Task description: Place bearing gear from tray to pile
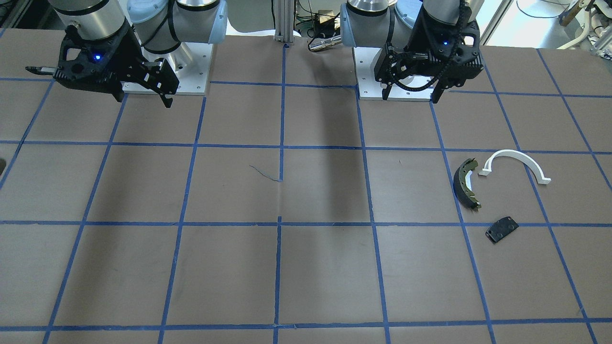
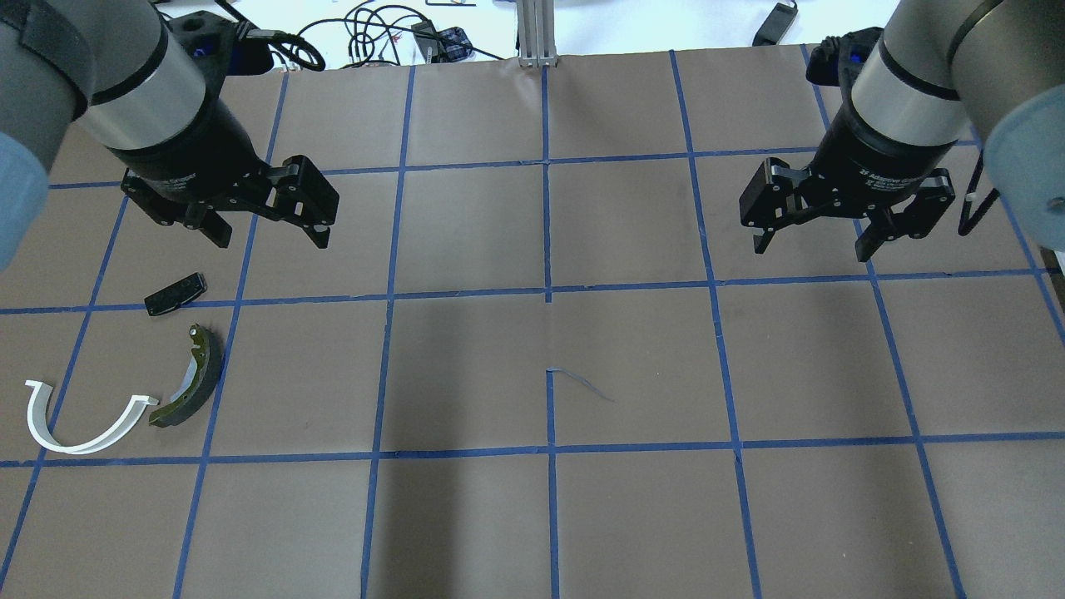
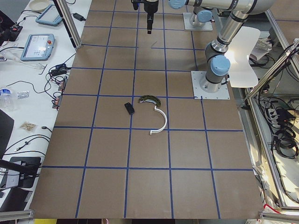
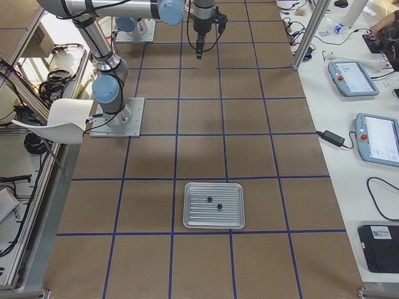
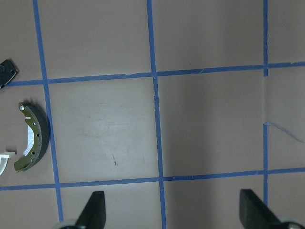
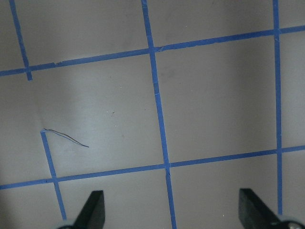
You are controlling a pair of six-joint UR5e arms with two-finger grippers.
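Two arms hang over a brown table (image 2: 632, 349) ruled into squares by blue tape (image 2: 547, 249), with cables along the far edge and teach pendants (image 3: 39, 46) on the white side bench. Far left on the overhead, there's the pile: a white half-ring (image 2: 75, 448), one end just beside the olive-edged brake shoe (image 2: 204, 378), and a flat black plate (image 2: 175, 294) a little apart. Above them is the left gripper (image 2: 270, 241), fingers spread wide, nothing between them. In the centre, a thin dark line (image 2: 586, 384) marks the paper. Over on the right, the right gripper (image 2: 811, 248) is also spread wide and holding nothing.

The metal tray (image 4: 190, 215) shows only from the right-end camera, well apart from both arms. Two small dark parts (image 4: 207, 199) sit in it, too small to tell which is the bearing gear. The left wrist view's edge cuts off the plate and half-ring.
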